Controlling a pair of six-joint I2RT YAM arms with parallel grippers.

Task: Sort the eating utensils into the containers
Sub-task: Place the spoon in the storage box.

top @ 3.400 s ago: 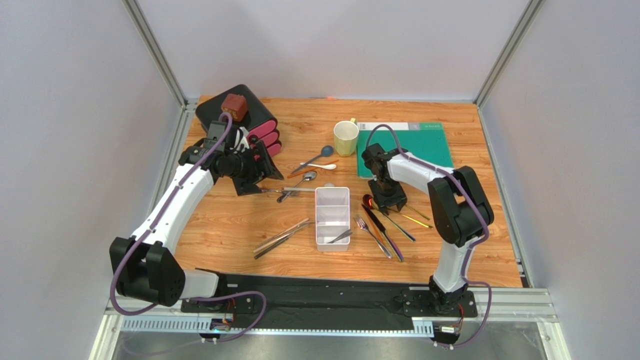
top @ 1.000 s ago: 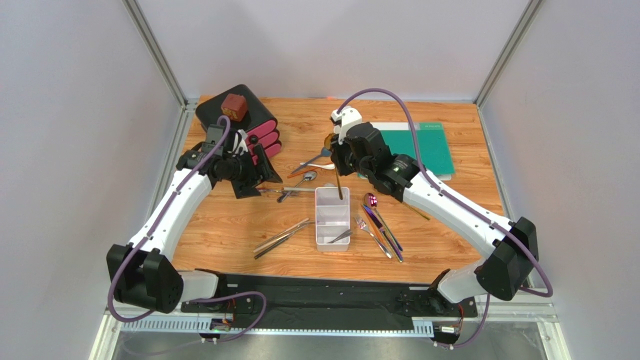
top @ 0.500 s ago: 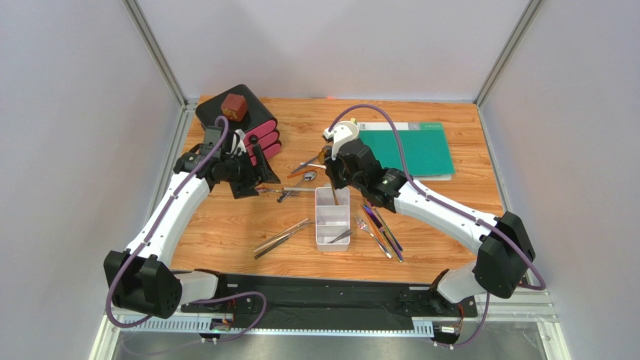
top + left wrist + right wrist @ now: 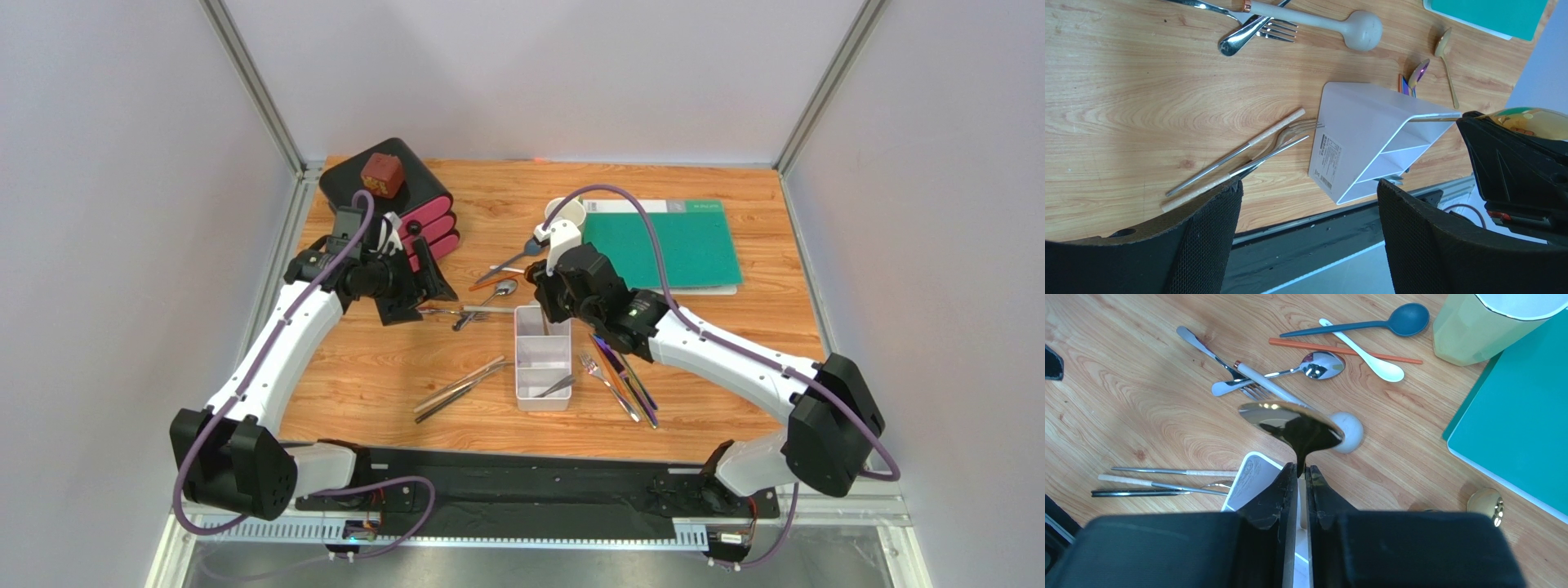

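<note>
The right gripper [image 4: 1298,471] was closed on the gold spoon [image 4: 1290,424]. Its fingers pinched the thin neck just under the bowl, and the spoon stood bowl-up with its handle pointing down over the far end of the white tray [image 4: 543,355]. How far the handle reached into that far compartment could not be told, since the fingers hid it.

The left gripper [image 4: 1309,184] hung wide open and held nothing, off to the left of the tray above the bench [image 4: 368,368].

The spoon looked like polished metal — probably stiff, light and slippery. A grip on such a narrow stem would likely let it swivel or slide if the hold slackened. The neck seemed a sound place to hold it, as the weight of the bowl sat close to the fingers.

The other utensils lay loose around the tray:
- The blue spoon [image 4: 1407,320], white spoon [image 4: 1370,361] and silver spoon [image 4: 1315,364] lay beyond its far end.
- A pale-handled pair [image 4: 1235,162] lay to its left.
- The purple pieces [image 4: 626,368] lay just to its right.

All were flat on the wood — a thin, low target, best taken mid-handle, where they would probably balance.
</note>
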